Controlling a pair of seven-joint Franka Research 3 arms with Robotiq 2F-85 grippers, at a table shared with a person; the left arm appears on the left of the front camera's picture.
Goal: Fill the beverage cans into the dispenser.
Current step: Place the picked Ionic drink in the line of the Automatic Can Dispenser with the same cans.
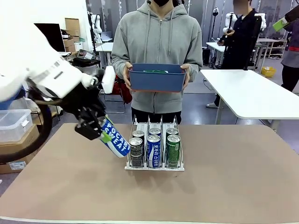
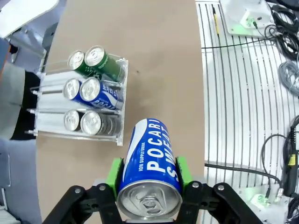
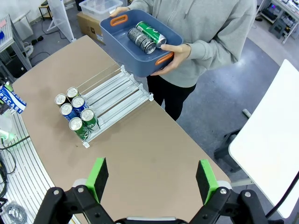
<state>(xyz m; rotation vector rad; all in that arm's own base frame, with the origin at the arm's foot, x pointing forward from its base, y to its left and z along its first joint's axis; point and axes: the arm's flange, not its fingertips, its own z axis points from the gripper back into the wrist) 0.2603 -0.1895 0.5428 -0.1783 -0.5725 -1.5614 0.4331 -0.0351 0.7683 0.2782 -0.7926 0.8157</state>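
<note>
Lab room, white tables (image 1: 252, 91) behind, brown counter (image 1: 224, 177) in front.

Front view: a person (image 1: 159, 42) at the far side holds a blue tub (image 1: 156, 80) at chest height, probably to keep the supply within reach. The dispenser (image 1: 154, 168) stands mid-counter. Six loaded cans (image 1: 153, 150) sit bunched at its near end, two per lane, so the lanes seem to feed forward. The left hand (image 1: 103, 134) is clamped on a Pocari Sweat can (image 1: 117, 143). The can is tilted in the air, base toward the counter, just left of the dispenser and not yet in a lane.

Left wrist view: the green pads (image 2: 114, 173) grip the can's sides near its silver top, leaving the base free to go in first. The far stretch of every lane is bare. Likely target is the middle lane with the blue cans.

Right wrist view: the right hand (image 3: 152, 179) hangs high over the counter, fingers wide apart, nothing between them. The tub holds a dark can (image 3: 140, 41) and a green can (image 3: 152, 31) lying on their sides, probably the next picks.
</note>
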